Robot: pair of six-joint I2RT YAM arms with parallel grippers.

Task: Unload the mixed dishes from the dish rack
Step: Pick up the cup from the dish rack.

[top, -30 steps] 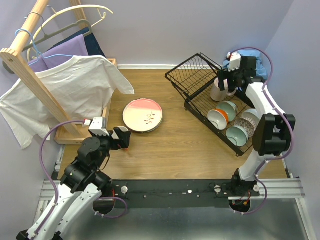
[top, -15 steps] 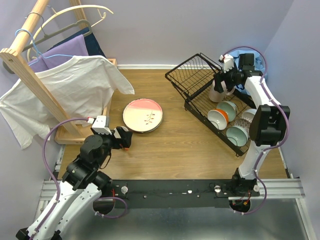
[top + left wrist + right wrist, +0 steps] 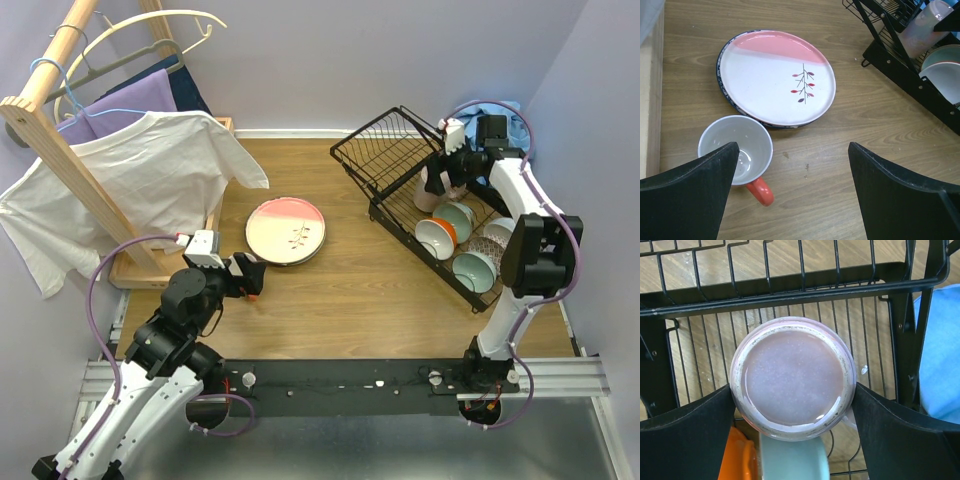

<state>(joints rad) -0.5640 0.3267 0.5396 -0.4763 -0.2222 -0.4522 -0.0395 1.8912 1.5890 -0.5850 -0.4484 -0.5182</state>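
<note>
One pink-and-cream plate (image 3: 772,77), one white mug (image 3: 736,150) (orange handle), one pink mug (image 3: 792,377).

Bright, even light; edges perhaps soft

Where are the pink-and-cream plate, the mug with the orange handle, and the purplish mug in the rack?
pink-and-cream plate (image 3: 770,85): left wrist view, cream middle.
orange-handled mug (image 3: 738,134): left wrist view, white inside wall.
purplish mug (image 3: 792,377): right wrist view, middle of its round face.
</note>
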